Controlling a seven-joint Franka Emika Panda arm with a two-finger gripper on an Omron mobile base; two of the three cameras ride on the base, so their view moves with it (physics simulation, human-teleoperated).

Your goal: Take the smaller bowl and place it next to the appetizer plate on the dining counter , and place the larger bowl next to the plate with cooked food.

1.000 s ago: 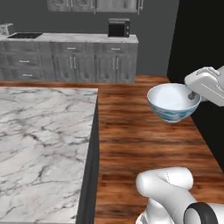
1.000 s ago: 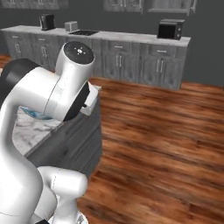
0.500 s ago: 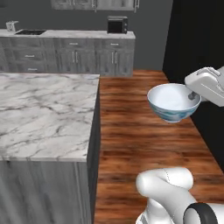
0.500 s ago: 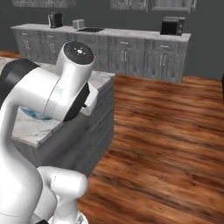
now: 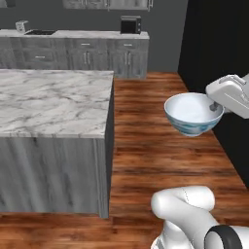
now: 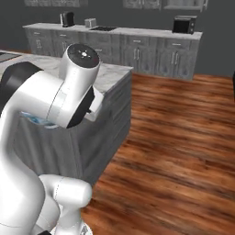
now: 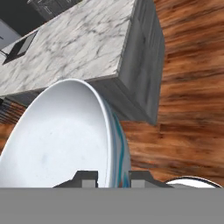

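Observation:
My gripper (image 5: pixel 214 107) is shut on the rim of the larger bowl (image 5: pixel 193 114), a white bowl with teal swirls outside, and holds it in the air over the wood floor, to the right of the dining counter (image 5: pixel 53 99). In the hand view the bowl (image 7: pixel 61 144) stands edge-on, its rim pinched between my fingertips (image 7: pixel 114 179), and the counter's marble top (image 7: pixel 78 43) lies beyond it. In the right base view my arm covers most of the bowl; a teal sliver (image 6: pixel 39 120) shows beside the counter (image 6: pixel 110 73). The smaller bowl and the appetizer plate are out of view.
Dark grey wall cabinets (image 5: pixel 97 53) run along the back, with a microwave (image 5: pixel 130 24) on top. A black wall (image 5: pixel 214 48) stands close on the right of the bowl. Wood floor (image 6: pixel 183 137) stretches between the island and the cabinets.
The base has driven, so the whole scene shifted: the counter's end and side panel have come into view. The bowl stays gripped in the same place relative to the arm.

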